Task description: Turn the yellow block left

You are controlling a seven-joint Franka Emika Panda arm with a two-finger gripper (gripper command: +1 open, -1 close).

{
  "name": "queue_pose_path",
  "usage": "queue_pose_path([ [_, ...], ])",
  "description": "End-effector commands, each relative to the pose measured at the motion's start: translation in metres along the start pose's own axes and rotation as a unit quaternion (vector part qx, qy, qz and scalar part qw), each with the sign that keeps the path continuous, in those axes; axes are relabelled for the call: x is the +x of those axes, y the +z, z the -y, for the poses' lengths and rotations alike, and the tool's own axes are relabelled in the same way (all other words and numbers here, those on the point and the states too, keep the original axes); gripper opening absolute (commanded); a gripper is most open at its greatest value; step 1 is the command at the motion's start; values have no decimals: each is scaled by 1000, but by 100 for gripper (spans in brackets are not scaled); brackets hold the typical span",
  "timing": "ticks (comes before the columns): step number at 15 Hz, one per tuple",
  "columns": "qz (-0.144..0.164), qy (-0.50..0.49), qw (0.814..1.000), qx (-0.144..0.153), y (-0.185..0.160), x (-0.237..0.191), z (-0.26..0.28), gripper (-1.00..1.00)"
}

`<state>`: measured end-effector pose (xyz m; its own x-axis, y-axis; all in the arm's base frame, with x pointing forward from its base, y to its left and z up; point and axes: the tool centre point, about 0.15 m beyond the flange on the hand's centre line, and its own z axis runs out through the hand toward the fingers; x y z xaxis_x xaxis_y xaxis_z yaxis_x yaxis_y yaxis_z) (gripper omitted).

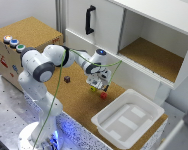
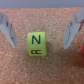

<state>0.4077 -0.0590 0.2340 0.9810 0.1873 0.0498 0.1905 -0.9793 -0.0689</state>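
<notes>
The yellow block (image 2: 37, 43) is a small cube with a black "N" on its upper face, lying on the cork surface. In the wrist view my gripper (image 2: 39, 44) is open and straddles it, one finger (image 2: 7, 27) on each side, both clear of the block. In the exterior view the gripper (image 1: 98, 84) hangs low over the cork mat, and the yellow block (image 1: 93, 89) peeks out just under it.
A small red block (image 1: 103, 95) lies close beside the gripper, and its edge shows in the wrist view (image 2: 81, 52). A dark maroon block (image 1: 67, 79) lies further off. A white bin (image 1: 125, 119) stands at the exterior view's right. An open white cabinet (image 1: 149, 55) is behind.
</notes>
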Motion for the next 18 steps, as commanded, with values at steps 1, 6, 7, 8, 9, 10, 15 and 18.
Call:
queue_pose_path([
  [1, 23, 19, 999, 24, 21, 11, 14, -100],
  [6, 19, 24, 999, 34, 28, 9, 21, -100],
  [7, 8, 17, 999, 43, 28, 10, 22, -100],
  [8, 10, 19, 999, 42, 28, 10, 22, -100],
  [9, 8, 19, 999, 39, 27, 11, 21, -100],
  [10, 6, 21, 999, 36, 24, 11, 20, -100],
  [15, 6, 26, 999, 26, 17, 0, 16, -100],
  [18, 2, 27, 999, 28, 14, 0, 14, -100],
])
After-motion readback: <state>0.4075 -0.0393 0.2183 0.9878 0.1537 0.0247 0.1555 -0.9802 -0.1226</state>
